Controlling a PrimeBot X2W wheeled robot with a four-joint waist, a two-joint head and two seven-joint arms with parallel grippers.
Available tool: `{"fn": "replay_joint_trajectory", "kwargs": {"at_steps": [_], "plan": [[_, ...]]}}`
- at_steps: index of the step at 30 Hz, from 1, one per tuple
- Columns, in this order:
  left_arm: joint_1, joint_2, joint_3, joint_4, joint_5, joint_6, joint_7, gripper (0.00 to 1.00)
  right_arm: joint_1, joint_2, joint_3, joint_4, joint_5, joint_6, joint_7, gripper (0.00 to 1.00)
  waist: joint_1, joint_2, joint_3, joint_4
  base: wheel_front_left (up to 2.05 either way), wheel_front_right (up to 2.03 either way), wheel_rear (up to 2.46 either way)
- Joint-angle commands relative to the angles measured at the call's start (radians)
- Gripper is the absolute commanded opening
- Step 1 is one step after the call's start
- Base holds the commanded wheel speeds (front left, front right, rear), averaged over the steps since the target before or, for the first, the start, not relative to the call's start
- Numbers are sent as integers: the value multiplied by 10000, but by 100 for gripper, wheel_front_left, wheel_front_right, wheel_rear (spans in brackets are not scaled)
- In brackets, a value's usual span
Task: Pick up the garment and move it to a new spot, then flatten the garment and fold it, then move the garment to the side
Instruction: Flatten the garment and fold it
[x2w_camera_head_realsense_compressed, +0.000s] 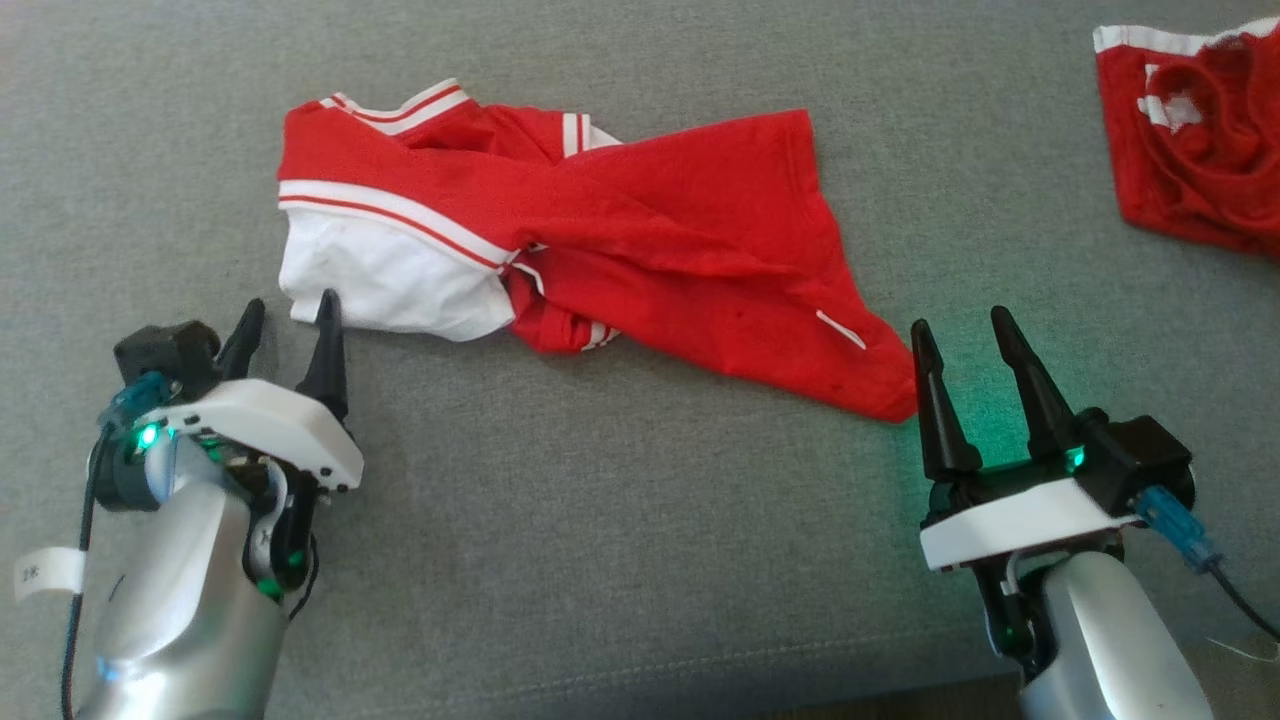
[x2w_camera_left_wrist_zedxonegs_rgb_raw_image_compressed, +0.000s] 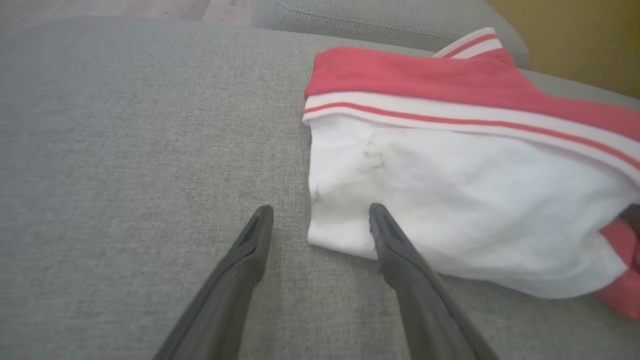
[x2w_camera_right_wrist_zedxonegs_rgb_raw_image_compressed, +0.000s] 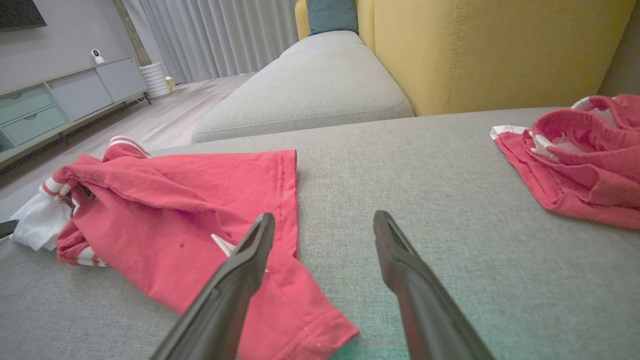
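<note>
We are at the very first step: the garment (x2w_camera_head_realsense_compressed: 560, 250) lies crumpled and twisted on the grey cushion (x2w_camera_head_realsense_compressed: 640, 520), not yet lifted. It sits across the cushion's middle, well in from the near edge and well apart from a second red cloth (x2w_camera_head_realsense_compressed: 1190, 140) at the far right. Its long axis runs left to right on a slant: the white, striped end points to our left, and the red hem corner points right and toward the near edge. Our left gripper (x2w_camera_head_realsense_compressed: 291, 302) hovers with fingers apart at the white end, one finger at the cloth's edge. Our right gripper (x2w_camera_head_realsense_compressed: 960, 320), likewise spread and holding nothing, stands just beside the hem corner. Next, we judge, the left alone must pinch its end, cloth and not cushion, while the right stays open.
</note>
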Motion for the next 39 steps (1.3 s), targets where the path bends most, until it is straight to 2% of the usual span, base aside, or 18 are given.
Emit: {"fn": "replay_joint_trajectory", "kwargs": {"at_steps": [1, 6, 7, 8, 10, 11, 12, 19, 25, 30, 33, 36, 39], "plan": [[-361, 350, 335, -206, -50, -24, -27, 100, -272, -33, 266, -248, 94, -9, -134, 100, -1, 0, 27, -44, 0, 0, 0], [-492, 396, 296, 130, -90, -114, -101, 100, -334, -33, 355, -165, 193, -9, -179, 100, -1, 0, 103, -202, 0, 0, 0], [-515, 387, 268, 183, -87, -134, -116, 91, -346, -33, 360, -149, 204, -9, -186, 100, -1, 0, 111, -231, 0, 0, 0], [-531, 373, 236, 223, -86, -156, -125, 48, -356, -33, 362, -132, 213, -9, -192, 100, -1, 0, 116, -257, 0, 0, 0], [-543, 348, 168, 255, -86, -211, -146, 15, -364, -33, 357, -98, 226, -9, -201, 100, -1, 0, 108, -299, 0, 0, 0], [-535, 338, 140, 246, -83, -224, -165, 2, -361, -33, 352, -80, 231, -9, -205, 100, -1, 0, 89, -312, 0, 0, 0], [-514, 337, 108, 224, -71, -235, -190, 0, -353, -33, 345, -59, 232, -9, -209, 100, -1, 0, 56, -317, 0, 0, 0], [-37, 434, -34, -488, 25, -194, -451, 0, -221, -33, 286, 28, 253, -9, -221, 100, -1, 0, -431, -139, 0, 0, 0], [901, 776, -150, -2652, 153, 118, -8, 0, -37, -33, 202, 96, 245, -9, -223, 100, -1, 0, -983, 243, 0, 0, 0], [2151, 1258, -141, -5225, 111, 571, 1112, 0, 117, -33, 165, 160, 227, -9, -224, 100, -1, 0, -1319, 531, 0, 0, 0], [3357, 1488, -76, -7005, -72, 1080, 2073, 0, 198, -33, 118, 235, 105, -9, -224, 100, -1, 0, -1391, 653, 0, 0, 0], [4189, 1555, 128, -7642, -285, 1459, 2431, 0, 247, -33, -4, 294, -44, -9, -221, 100, -1, 0, -1352, 705, 0, 0, 0], [4756, 1495, 298, -7670, -532, 1689, 2536, 0, 270, -33, -113, 324, -233, -9, -141, 100, -1, 0, -1257, 728, 0, 0, 0]]}}
